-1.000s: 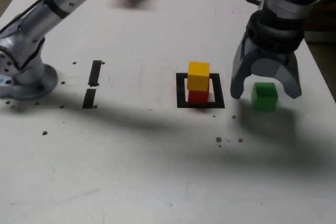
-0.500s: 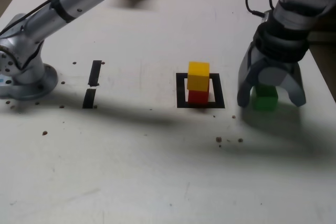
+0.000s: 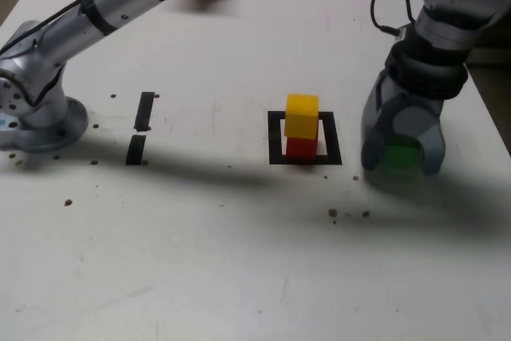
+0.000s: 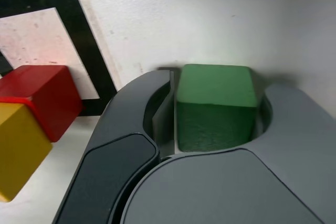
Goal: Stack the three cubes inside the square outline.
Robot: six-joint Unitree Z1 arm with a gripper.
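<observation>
Claw [image 3: 402, 157] down on the table [image 3: 239, 261], jaws clamped on the green cube [image 4: 215, 106], right of the square outline [image 3: 275, 137] in the exterior view; yellow cube [image 3: 302, 115] already atop red cube [image 3: 301, 147] inside, awaiting the third.

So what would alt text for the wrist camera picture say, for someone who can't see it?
A dark gripper closed around a green cube on a white table. Beside it, a yellow cube sits on a red cube inside a black tape square outline.
</observation>
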